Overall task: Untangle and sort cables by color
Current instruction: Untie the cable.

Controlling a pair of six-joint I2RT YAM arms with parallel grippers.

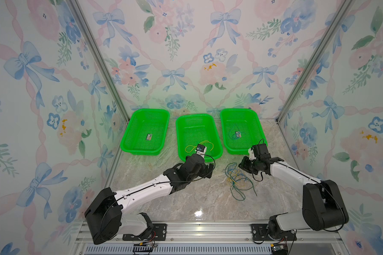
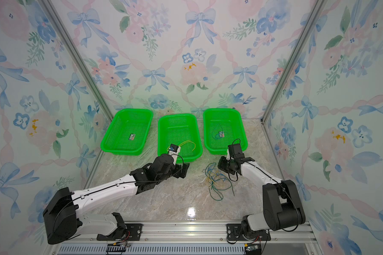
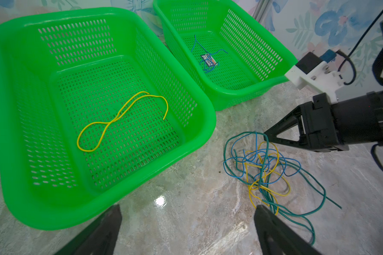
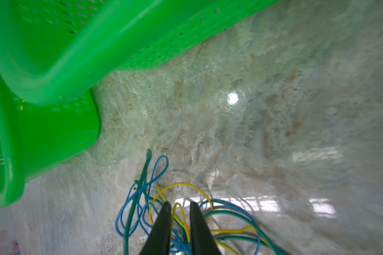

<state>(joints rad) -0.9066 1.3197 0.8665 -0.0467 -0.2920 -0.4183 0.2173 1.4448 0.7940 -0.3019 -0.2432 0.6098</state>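
Observation:
A tangle of thin yellow, blue and dark green cables lies on the marble table in front of the baskets. My right gripper is down at the tangle's right edge. Its jaws are nearly together with a narrow gap, and a yellow loop and blue strands lie in that gap. My left gripper hovers wide open left of the tangle, holding nothing. One yellow cable lies in the middle basket. A blue cable lies in the right basket.
Three green mesh baskets stand in a row at the back. The left basket holds only a small label. Floral walls and metal posts close the sides. The middle basket's front corner sits close to the right gripper.

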